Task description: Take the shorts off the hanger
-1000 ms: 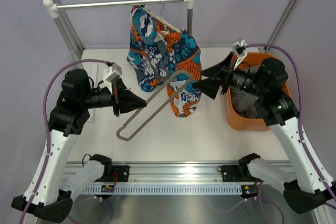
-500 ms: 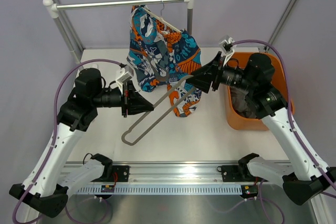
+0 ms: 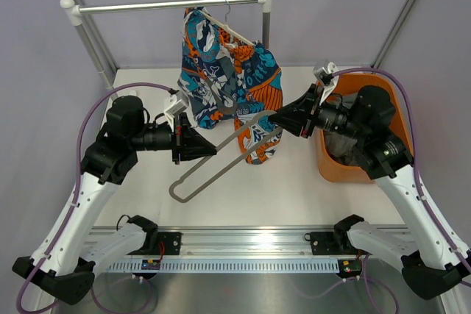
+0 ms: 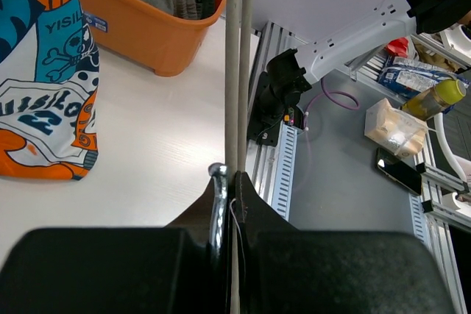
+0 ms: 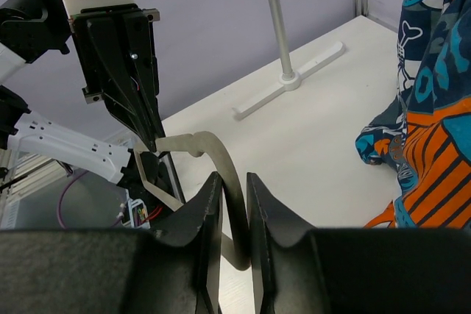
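Observation:
The shorts point(image 3: 221, 71), printed teal, orange and white, hang from a thin white hanger point(image 3: 232, 32) hooked on the rail point(image 3: 169, 5). One leg point(image 4: 44, 93) reaches down to the table. A second cream hanger point(image 3: 221, 170) is held level above the table in front of the shorts, apart from the cloth. My left gripper point(image 3: 213, 152) is shut on it beside its metal hook point(image 4: 218, 182), with both bars point(image 4: 234, 71) running away from the jaws. My right gripper point(image 3: 274, 117) is shut on the curved far shoulder point(image 5: 213, 145), which fills the narrow gap between its jaws point(image 5: 234, 178).
An orange bin point(image 3: 324, 159) with grey cloth in it stands at the right under my right arm. The rail's post and foot point(image 5: 283, 79) stand at the back of the white table. The shorts' edge point(image 5: 434, 108) hangs close to my right gripper.
My left arm carried the cream hanger to the right and a little nearer. My right gripper came in to its far shoulder and went from wide open to closed on it.

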You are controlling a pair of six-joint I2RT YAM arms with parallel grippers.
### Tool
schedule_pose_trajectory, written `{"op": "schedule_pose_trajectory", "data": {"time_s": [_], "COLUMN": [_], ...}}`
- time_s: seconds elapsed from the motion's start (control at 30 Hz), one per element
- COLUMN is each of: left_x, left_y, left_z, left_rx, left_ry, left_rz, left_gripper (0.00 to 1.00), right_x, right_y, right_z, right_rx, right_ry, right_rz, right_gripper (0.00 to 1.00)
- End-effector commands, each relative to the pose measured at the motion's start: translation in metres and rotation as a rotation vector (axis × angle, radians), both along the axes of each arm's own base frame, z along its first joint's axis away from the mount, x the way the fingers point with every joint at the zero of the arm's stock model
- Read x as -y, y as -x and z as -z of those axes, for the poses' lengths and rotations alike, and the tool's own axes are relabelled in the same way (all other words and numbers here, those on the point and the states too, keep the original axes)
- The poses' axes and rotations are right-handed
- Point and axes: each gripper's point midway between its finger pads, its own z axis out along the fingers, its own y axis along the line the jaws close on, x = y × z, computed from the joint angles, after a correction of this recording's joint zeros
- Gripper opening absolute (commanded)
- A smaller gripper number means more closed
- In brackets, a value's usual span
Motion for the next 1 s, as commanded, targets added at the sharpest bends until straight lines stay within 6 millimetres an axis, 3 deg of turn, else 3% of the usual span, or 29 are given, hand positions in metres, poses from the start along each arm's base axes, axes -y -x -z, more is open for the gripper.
{"op": "schedule_pose_trajectory", "data": {"time_s": [0.0, 0.33, 0.97], "left_x": [-0.001, -0.003, -0.010], "left_y": [-0.004, 0.003, 0.023], "left_z": [-0.029, -0.044, -0.064], "left_rx": [0.118, 0.141, 0.186], "left_ry": [0.044, 0.068, 0.095], "left_rz": [-0.027, -0.022, -0.002], "left_gripper": [0.00, 0.00, 0.00], "right_x": [0.008, 0.023, 0.024], "right_y": [-0.008, -0.013, -0.017], "right_z": [0.008, 0.035, 0.074], "right_rx": [-0.012, -0.054, -0.198], "right_ry": [0.018, 0.036, -0.007], "right_rz": [0.087, 0.199, 0.251], "right_gripper": [0.00, 0.00, 0.00]}}
